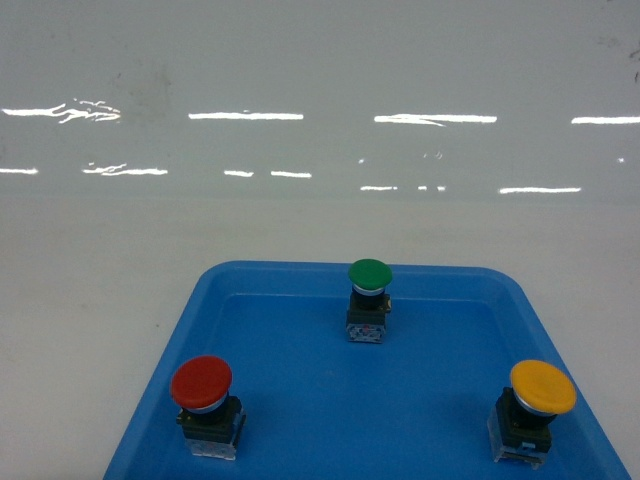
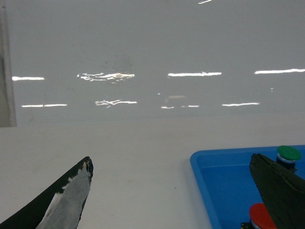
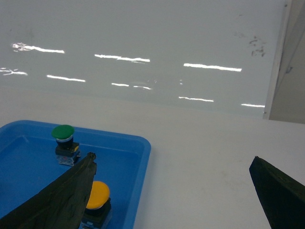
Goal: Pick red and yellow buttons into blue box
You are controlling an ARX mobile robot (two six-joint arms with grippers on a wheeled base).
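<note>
Head view: red mushroom-cap pushbutton (image 1: 203, 392) near-left and yellow mushroom-cap pushbutton (image 1: 538, 397) near-right sit in shallow blue plastic tray (image 1: 300, 290), blue box unseen; left gripper (image 2: 176, 191) and right gripper (image 3: 174, 191) jaws apart, so descend straight over caps, avoiding green pushbutton (image 1: 369, 297).

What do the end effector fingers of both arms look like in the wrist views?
Both have dark, nearly black, wedge-shaped fingers tapering to a tip. One left finger carries a worn whitish patch, as if the coating has peeled. The right fingers look plain dark. No cables or markings show.
</note>
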